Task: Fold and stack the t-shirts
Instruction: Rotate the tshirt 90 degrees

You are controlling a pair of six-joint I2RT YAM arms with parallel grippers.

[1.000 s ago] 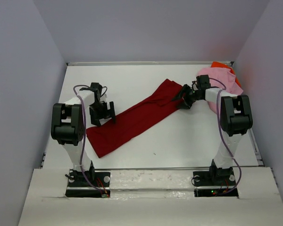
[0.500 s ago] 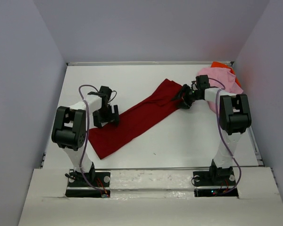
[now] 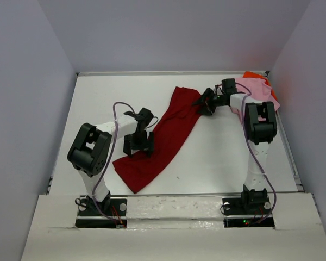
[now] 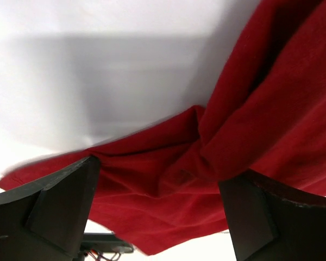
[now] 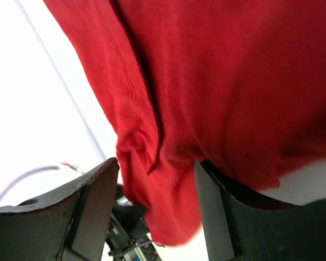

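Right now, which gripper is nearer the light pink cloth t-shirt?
Right. The right gripper sits just left of the light pink cloth t-shirt, at the far end of the dark red cloth t-shirt. The left gripper presses down on that shirt's near end, well away.

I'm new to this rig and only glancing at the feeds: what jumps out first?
A dark red cloth t-shirt lies diagonally across the white table, its far end bunched under the right gripper, the open left gripper pressing on its near end. In the far right corner sits a heaped light pink t-shirt, a bright orange t-shirt peeking out behind.
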